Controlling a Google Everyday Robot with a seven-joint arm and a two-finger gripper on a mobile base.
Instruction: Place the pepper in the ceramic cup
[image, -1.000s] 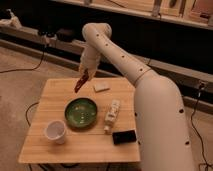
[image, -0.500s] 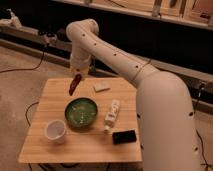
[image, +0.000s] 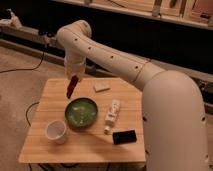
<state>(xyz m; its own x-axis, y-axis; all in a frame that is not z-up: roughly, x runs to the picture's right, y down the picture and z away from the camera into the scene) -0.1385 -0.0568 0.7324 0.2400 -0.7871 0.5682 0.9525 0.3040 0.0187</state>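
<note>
Since the earlier frames the arm (image: 107, 54) has swung toward the left of the camera view. It has carried the gripper (image: 73, 80) from above the table's far middle to above its far-left part.

The arm rises from the large white body at the right and arches over the table (image: 52, 102). It bends at a rounded joint high on the left, and its last link points straight down. The gripper hangs at the end of that link, fingers closed on the top end of the pepper (image: 70, 90). The pepper dangles below them, dark red and slightly tilted, in the air above the wood. It is just beyond the far-left rim of the green plate (image: 81, 111).

The ceramic cup (image: 56, 131) stands upright near the front-left corner, close to the plate's near-left edge. Bare wood lies between the cup and the hanging pepper.

Right of the plate a white bottle (image: 112, 113) lies on its side. A flat black object (image: 124, 136) sits near the front-right edge, and a small white block (image: 101, 87) sits toward the far edge.

Print on the bottle is too blurred to read.
</note>
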